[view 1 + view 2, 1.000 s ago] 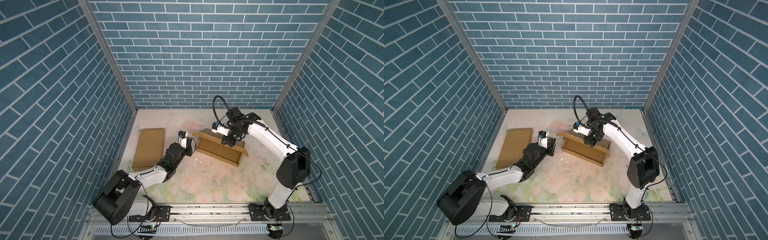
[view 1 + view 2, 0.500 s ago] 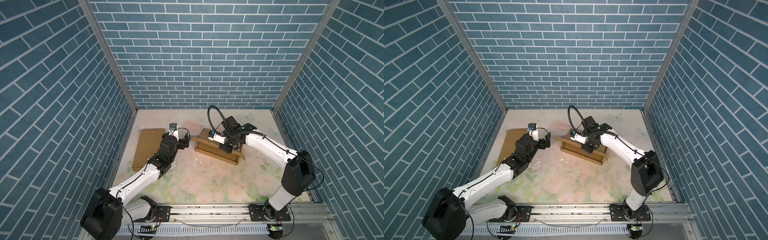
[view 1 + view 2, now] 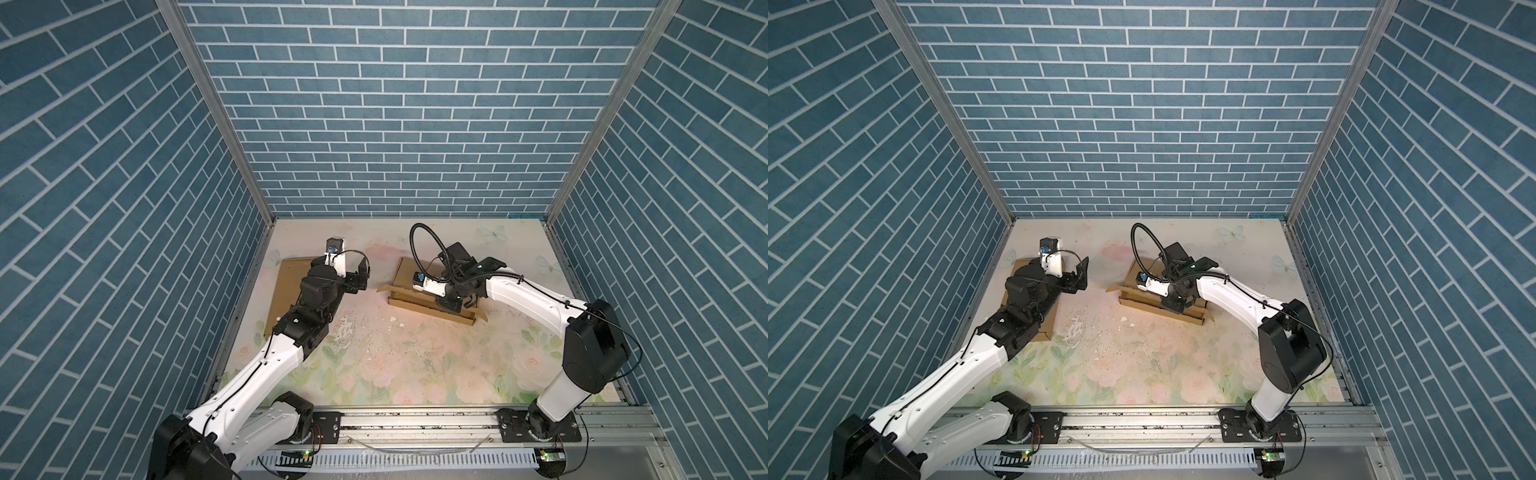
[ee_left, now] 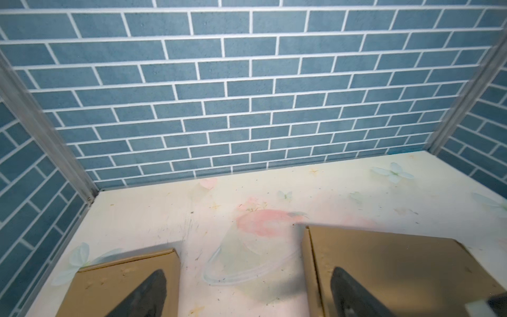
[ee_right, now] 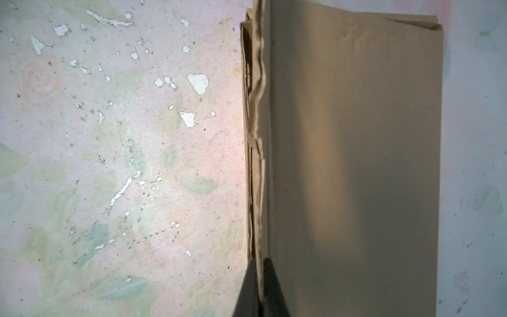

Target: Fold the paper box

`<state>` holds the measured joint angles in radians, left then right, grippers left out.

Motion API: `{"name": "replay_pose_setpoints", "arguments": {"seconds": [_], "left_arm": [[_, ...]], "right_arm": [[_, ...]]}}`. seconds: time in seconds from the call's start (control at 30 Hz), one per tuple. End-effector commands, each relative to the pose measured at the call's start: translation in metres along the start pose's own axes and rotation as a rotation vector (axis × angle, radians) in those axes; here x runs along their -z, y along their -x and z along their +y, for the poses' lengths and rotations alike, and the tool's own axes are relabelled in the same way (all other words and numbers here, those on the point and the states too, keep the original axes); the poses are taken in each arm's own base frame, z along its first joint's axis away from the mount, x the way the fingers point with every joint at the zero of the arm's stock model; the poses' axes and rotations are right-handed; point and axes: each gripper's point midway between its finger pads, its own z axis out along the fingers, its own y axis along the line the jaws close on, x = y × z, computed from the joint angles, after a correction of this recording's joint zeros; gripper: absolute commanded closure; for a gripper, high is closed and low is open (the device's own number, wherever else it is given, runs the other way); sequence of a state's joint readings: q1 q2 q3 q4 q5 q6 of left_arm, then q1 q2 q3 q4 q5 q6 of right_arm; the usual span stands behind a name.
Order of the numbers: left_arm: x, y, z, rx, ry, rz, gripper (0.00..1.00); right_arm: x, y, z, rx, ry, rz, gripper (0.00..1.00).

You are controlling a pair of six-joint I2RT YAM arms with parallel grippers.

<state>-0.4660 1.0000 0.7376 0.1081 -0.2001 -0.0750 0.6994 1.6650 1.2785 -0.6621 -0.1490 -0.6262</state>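
Observation:
The brown paper box lies half-formed at mid table, a small flap sticking out at its left end. My right gripper reaches down onto the front edge of the raised lid. In the right wrist view it is shut on that thin wavy lid edge of the box. My left gripper hovers open left of the box, touching nothing. In the left wrist view its dark fingers stand wide apart, with the box beside one of them.
A flat brown cardboard sheet lies at the left, partly under my left arm. Blue brick walls close in the back and both sides. The floral table cover has scuffed white patches in front of the box.
My left gripper has opened, and its arm has lifted and drawn back from the box's left end. The right gripper has stayed shut on the box, which has shifted slightly left.

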Motion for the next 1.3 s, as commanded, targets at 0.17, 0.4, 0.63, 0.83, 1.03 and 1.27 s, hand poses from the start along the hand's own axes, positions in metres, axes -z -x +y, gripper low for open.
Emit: {"name": "replay_pose_setpoints", "arguments": {"seconds": [0.17,0.4,0.63,0.83,1.03,1.27], "left_arm": [[-0.019,-0.015,-0.030,-0.027,-0.136,0.198,0.21],[-0.032,-0.034,-0.048,0.001,-0.220,0.323,0.25],[-0.050,-0.064,-0.082,0.069,-0.377,0.454,0.32],[-0.063,-0.085,-0.107,0.156,-0.488,0.510,0.41],[-0.075,-0.118,-0.123,0.239,-0.546,0.571,0.53],[-0.081,-0.170,-0.126,0.272,-0.533,0.672,0.62]], "right_arm": [[-0.015,0.008,0.011,0.173,-0.021,0.011,0.98],[-0.019,0.005,0.012,0.178,-0.043,-0.004,0.93],[-0.013,0.004,0.011,0.143,-0.069,-0.018,0.72],[-0.016,0.000,0.028,0.068,0.029,-0.008,0.58],[-0.024,-0.004,0.035,0.012,0.065,-0.013,0.50],[-0.034,-0.006,0.032,-0.080,0.074,-0.050,0.48]]}}
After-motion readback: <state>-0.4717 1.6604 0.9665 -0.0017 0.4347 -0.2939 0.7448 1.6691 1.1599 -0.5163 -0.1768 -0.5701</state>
